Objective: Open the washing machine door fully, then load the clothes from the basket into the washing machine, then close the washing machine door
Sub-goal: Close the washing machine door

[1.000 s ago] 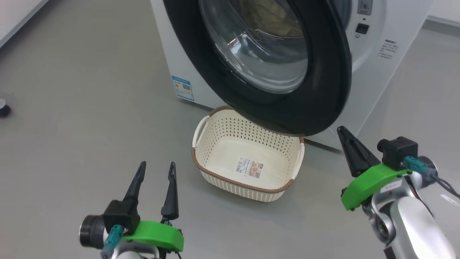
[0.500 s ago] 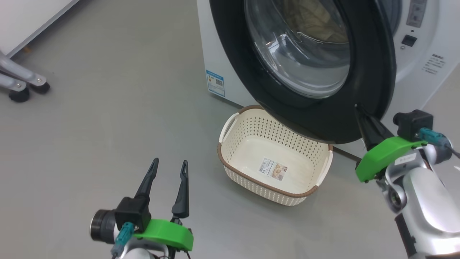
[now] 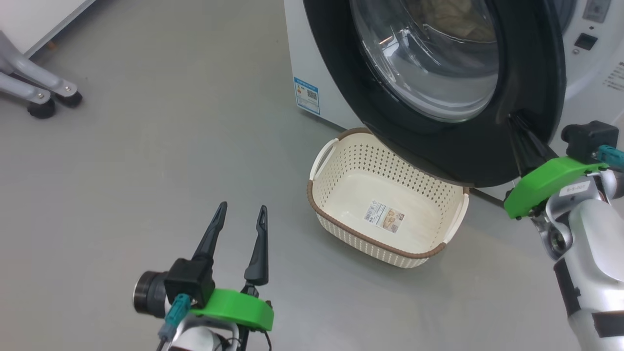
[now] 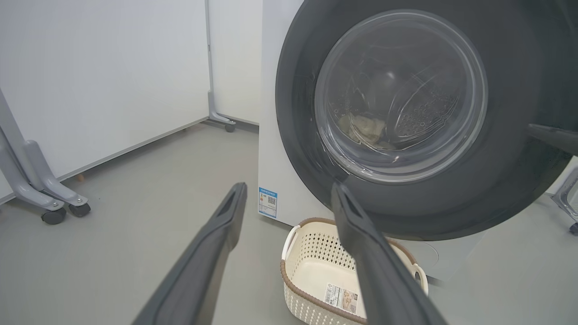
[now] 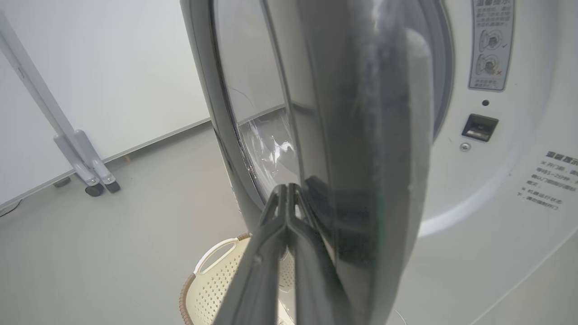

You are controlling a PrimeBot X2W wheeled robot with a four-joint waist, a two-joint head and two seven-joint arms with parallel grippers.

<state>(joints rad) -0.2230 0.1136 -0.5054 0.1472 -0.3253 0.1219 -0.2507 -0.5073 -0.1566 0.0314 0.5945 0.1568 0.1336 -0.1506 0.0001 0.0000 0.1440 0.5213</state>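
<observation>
Head view puts the washing machine door (image 3: 351, 73) at 1 o'clock, standing partway out from the washing machine (image 3: 300, 53), its lower rim hanging over the far edge of the basket (image 3: 360, 161). The basket stands on the grey floor (image 3: 146, 146) near centre, a sticker (image 3: 384, 218) showing on its bottom. My left gripper (image 3: 242, 209) sits at 7 o'clock, well apart from the basket, jaws spread with nothing between them. My right gripper (image 3: 517, 126) is at 3 o'clock, its dark jaws up against the door's lower right rim. Whether they are parted I cannot tell from there.

Left wrist view gives the door face-on. Through the glass, the clothes (image 4: 361, 128) lie as a pale heap low in the drum, at about 8 o'clock in the window. A wheeled grey stand (image 4: 45, 189) stands at 9 o'clock.

Right wrist view settles the jaws: mine are pressed together, gripping nothing, their tip laid against the door's glossy outer face near its edge. The door shows edge-on here, with a gap between it and the white front, where a dark latch slot (image 5: 480, 127) sits at 2 o'clock.
</observation>
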